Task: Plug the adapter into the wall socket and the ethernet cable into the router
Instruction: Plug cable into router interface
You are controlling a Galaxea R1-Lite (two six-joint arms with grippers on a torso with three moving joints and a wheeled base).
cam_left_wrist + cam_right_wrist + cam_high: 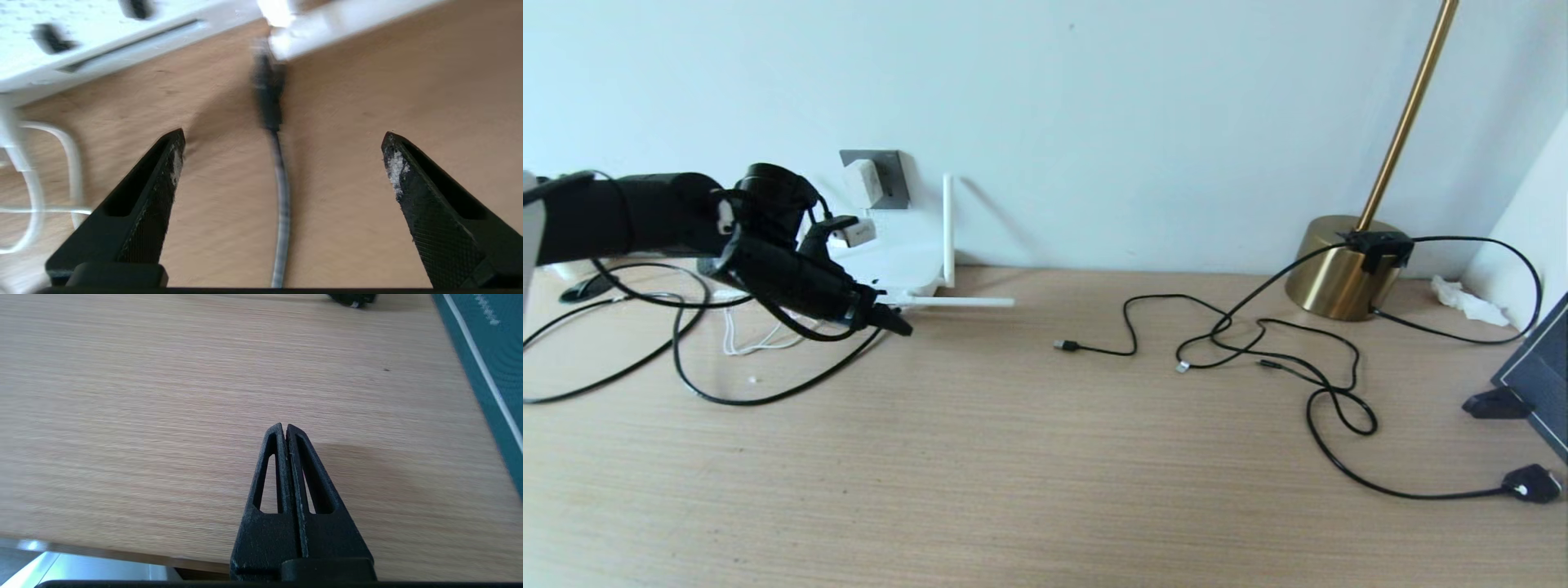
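Hovering low over the table (1029,474) at roughly 9 o'clock in the head view, left hand (282,159) gapes wide, gripping nothing. Ethernet cable (281,196) runs between its fingers (155,192) without touching them, its plug end meeting the router (106,36) edge; seating too blurred to judge. Router (907,261) lies against the wall below the wall socket (894,175), adapter (862,184) plugged into it, 10 o'clock. Right hand (284,430) parked above bare table, fingers pressed together, empty.

pale wall (1176,98), wooden desk (1013,474), brass lamp (1339,269)
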